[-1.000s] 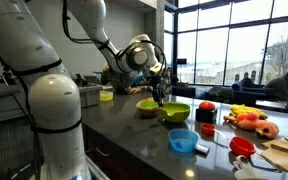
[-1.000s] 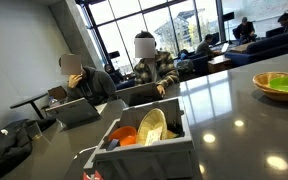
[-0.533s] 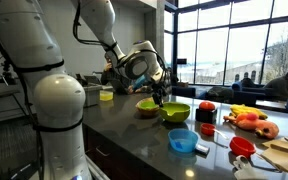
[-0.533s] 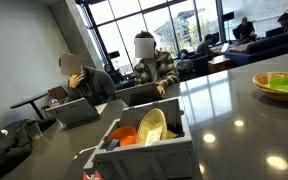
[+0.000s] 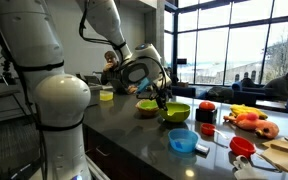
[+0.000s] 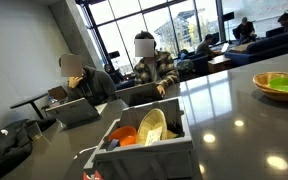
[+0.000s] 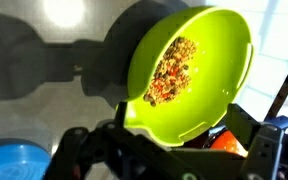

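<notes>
The claw hangs open and holds nothing just above the green bowl, which sits on the dark table with little seeds inside, near a blue bowl

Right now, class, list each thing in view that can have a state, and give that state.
Green bowl: upright, holding a small heap of mixed grains.
Blue bowl: upright, looks empty.
Wicker basket: standing on edge in the grey bin.
Gripper: above the green bowl, open or shut unclear.
</notes>
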`<action>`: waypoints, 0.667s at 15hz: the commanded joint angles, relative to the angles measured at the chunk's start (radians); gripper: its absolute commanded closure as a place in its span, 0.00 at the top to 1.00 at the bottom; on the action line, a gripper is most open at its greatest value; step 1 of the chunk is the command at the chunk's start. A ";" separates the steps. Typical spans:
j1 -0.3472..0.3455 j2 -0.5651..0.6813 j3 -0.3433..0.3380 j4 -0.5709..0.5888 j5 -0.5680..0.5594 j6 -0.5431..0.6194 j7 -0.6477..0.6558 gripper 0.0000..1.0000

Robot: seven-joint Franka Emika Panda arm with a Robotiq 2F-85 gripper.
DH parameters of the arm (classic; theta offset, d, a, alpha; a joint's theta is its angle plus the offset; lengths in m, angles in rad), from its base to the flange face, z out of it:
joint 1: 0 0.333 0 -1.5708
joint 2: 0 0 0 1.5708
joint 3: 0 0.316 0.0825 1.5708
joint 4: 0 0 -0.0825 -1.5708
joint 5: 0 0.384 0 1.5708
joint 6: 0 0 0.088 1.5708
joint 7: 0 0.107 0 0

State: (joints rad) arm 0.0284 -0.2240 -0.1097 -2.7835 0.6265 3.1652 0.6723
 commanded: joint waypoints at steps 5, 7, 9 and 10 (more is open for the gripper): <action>-0.040 -0.039 0.009 0.007 0.384 0.022 -0.338 1.00; -0.010 -0.050 0.006 0.011 0.533 0.012 -0.430 1.00; 0.013 -0.066 0.008 -0.002 0.663 0.015 -0.511 1.00; 0.021 -0.060 0.006 0.012 0.743 0.014 -0.569 1.00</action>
State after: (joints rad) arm 0.0197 -0.2464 -0.0871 -2.7718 1.2030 3.1975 0.2316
